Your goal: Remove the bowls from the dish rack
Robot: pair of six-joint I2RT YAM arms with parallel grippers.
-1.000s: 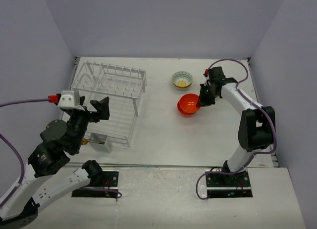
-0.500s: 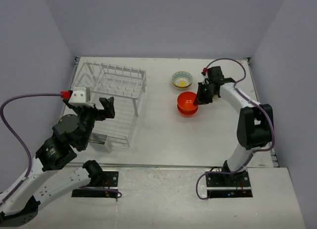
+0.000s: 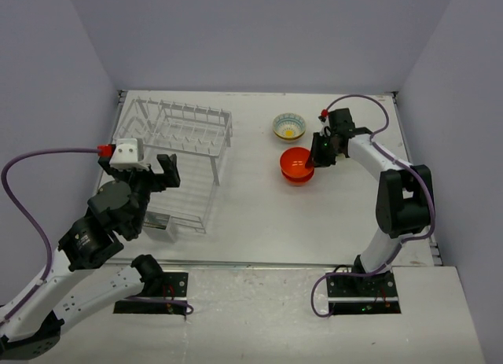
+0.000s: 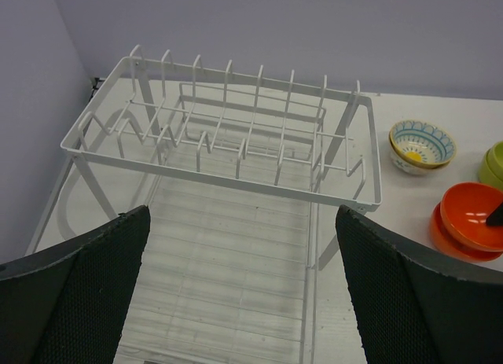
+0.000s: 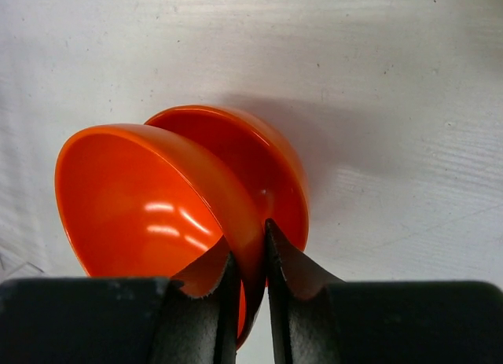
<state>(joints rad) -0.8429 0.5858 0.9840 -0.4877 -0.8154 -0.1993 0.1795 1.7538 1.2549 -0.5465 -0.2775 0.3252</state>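
Lilac walls on three sides, white table in the middle. Dish rack sits at the far left of it, and no bowl shows among its prongs in the left wrist view, so the unloading looks almost done.

All the bowls are on the right half, well apart from the rack. The cream bowl stands upright towards the back, with a lime-green bowl just beside it at the frame edge. Two orange ones are stacked nearer.

- **Right tool:** The right tool is on the rim of the upper orange bowl, one finger inside and one outside. That bowl is tilted and partly nested in the lower orange bowl. I can't tell whether the pinch is slackening.
- **Left tool:** The left tool is released, jaws wide with nothing between them, and hovers over the near end of the rack.

**Handling:** The bowls look hard, glossy and light, so they are probably slippery. I can't tell whether they are plastic or ceramic, so treat them as chippable. The rim is the only sensible place to pinch because the round wall offers no flat spot. A tilted bowl may slide or rock when let go, so it should settle into the lower one before the tool releases it.
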